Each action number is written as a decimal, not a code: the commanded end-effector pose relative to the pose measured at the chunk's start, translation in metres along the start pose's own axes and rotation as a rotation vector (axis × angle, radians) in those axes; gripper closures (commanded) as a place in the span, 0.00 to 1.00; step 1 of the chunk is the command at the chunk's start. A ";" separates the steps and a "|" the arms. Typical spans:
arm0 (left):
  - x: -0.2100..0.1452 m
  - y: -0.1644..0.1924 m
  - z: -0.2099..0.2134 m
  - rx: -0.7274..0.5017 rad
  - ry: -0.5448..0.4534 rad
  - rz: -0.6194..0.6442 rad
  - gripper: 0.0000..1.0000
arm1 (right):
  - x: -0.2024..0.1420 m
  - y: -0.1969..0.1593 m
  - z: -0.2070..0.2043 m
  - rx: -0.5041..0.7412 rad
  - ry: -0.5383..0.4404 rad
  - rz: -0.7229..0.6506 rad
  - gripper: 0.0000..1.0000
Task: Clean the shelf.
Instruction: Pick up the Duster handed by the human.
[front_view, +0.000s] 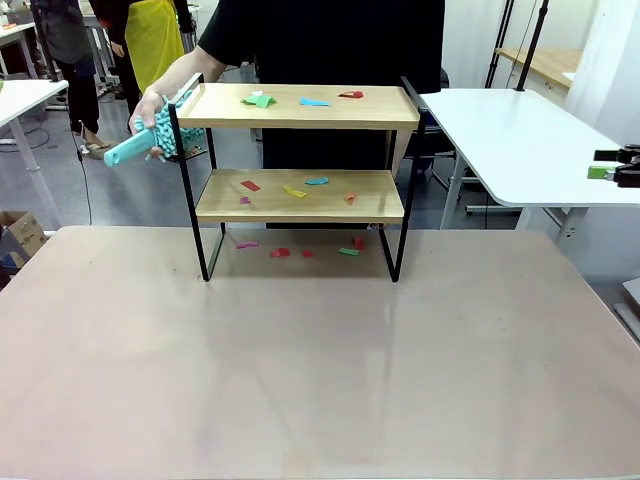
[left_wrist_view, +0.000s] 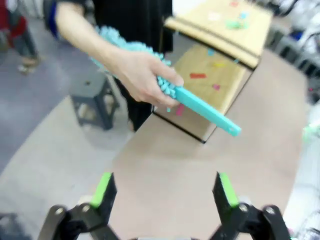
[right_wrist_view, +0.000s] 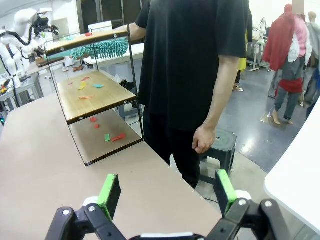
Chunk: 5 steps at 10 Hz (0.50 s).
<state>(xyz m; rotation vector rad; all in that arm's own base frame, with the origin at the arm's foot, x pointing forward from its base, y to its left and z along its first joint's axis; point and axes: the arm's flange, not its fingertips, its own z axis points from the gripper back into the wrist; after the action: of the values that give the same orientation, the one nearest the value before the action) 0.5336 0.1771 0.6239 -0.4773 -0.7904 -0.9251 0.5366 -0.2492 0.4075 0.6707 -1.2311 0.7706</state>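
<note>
The shelf stands at the table's far middle, with coloured paper scraps on both wooden boards and on the table under it. A person in a black shirt stands behind it. The person's hand holds a teal fluffy duster at the shelf's left end. In the left wrist view my left gripper is open and empty, and the duster's handle points toward it from the hand. My right gripper is open and empty, off the shelf's right side; it also shows at the front view's right edge.
The brown table spreads wide in front of the shelf. A white table stands at the back right, and another at the far left. A black stool sits on the floor behind the person, and other people stand farther back.
</note>
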 end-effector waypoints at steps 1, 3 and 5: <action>0.039 -0.049 -0.016 0.074 0.176 0.021 0.00 | 0.002 0.001 -0.001 0.003 -0.002 0.004 0.00; 0.079 -0.092 -0.022 0.196 0.229 0.042 0.00 | 0.002 0.001 -0.001 0.003 -0.002 0.004 0.00; 0.103 -0.127 -0.043 0.295 0.274 0.111 0.00 | 0.002 0.001 -0.001 0.003 -0.002 0.004 0.00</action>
<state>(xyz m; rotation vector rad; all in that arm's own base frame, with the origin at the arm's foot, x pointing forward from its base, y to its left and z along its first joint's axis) 0.4890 0.0394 0.6993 -0.1707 -0.6667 -0.8080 0.5368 -0.2493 0.4074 0.6710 -1.2313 0.7705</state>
